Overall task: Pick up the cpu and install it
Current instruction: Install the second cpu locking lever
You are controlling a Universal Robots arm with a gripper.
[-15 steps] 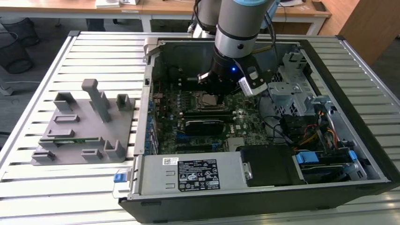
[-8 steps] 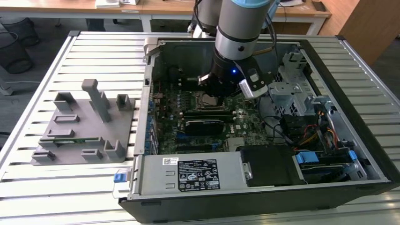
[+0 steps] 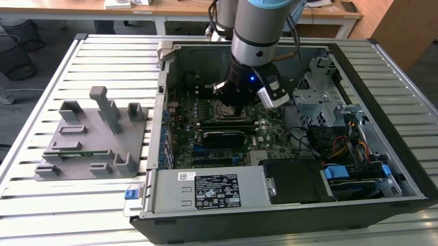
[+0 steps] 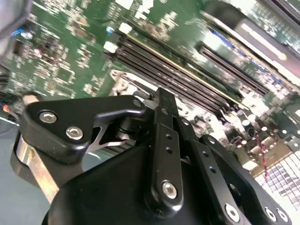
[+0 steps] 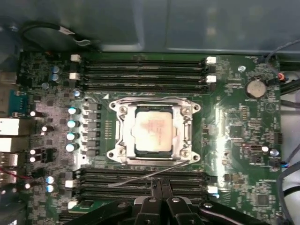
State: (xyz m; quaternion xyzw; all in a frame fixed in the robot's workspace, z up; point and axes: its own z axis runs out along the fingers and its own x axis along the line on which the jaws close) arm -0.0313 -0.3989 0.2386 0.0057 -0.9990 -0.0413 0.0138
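Observation:
In the first wrist view the cpu, a square chip with a shiny silver-grey top, lies flat in its socket inside a metal frame on the green motherboard. My gripper hovers over the memory slots just beside the socket, apart from the chip. Its two black fingers are pressed together with nothing between them. In the exterior view the arm reaches down into the open computer case over the middle of the board.
Black memory slots run along both sides of the socket. A grey holder block with upright posts stands on the slatted table at the exterior view's left, with a green memory stick in it. Power supply and drive cage crowd the case.

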